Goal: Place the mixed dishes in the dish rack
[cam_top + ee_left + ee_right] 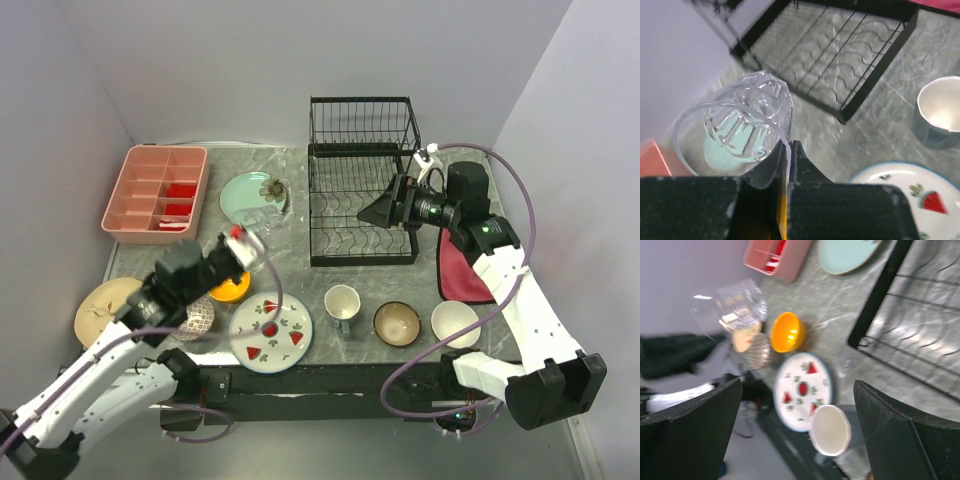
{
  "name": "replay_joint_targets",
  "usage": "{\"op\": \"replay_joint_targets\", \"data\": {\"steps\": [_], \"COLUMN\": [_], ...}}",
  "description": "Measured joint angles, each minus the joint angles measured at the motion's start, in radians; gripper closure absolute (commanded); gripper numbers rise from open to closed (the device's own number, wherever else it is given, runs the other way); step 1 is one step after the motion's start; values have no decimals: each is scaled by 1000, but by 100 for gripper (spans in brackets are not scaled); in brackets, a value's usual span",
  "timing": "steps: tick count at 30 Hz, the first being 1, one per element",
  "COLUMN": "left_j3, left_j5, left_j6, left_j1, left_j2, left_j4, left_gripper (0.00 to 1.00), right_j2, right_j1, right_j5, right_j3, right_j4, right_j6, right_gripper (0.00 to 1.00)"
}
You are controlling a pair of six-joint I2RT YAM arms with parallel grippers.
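Over marbled table (pixel 420 290), left hand (pixel 788 152) pinches clear glass (pixel 747 125).

Clear glass (pixel 747 120): transparent, faceted, high gloss. Dish rack (pixel 362 258): thin metal wire, black coating, semi-matt. Surface (pixel 296 238): grey marbled stone look, smooth, slight sheen. Pink compartment tray (pixel 138 187): plastic, matt. Watermelon-print plate (pixel 290 322), white mug (pixel 342 302), orange bowl (pixel 786 332): glazed ceramic by the look, glossy. Red cloth (pixel 458 275): fabric, matt. Left gripper (pixel 786 155) jaws: black, matt, grainy, flecked with pale scuffs.
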Motion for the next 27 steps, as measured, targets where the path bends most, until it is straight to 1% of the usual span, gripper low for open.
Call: {"op": "replay_joint_targets", "data": {"steps": [1,2,4,7,9,11,15,21,27], "left_j3": [-68,-104,-206,-335,-388,-406,-396,-350,-318], "left_j5": [-55,-85,-211,-388,-458,-497,-580,-619,-636], "left_j6": [39,66,163,352,480,564,678,795,885], "left_j1": [-70,-109,-241,-399,-461,-479,-485,-489,-496], "left_j2": [-42,-54,-58,17,105,167,256,333,466], "left_j4": [72,116,268,536,709,798,942,996,1044], "left_gripper": [99,99,99,99,99,99,99,99,99], "right_j2": [1,3,16,57,93,121,140,199,234], "right_j1": [0,-1,-3,-11,-18,-25,-39,-39,-25], "right_j5": [-15,-27,-48,-91,-134,-174,-245,-304,-320], "right_j3": [0,0,2,6,5,-10,-115,-246,-257], "right_j4": [5,11,22,56,93,153,298,479,613], "right_j6": [31,59,116,198,259,331,468,647,769], "right_gripper": [0,0,0,0,0,0,0,0,0]}}
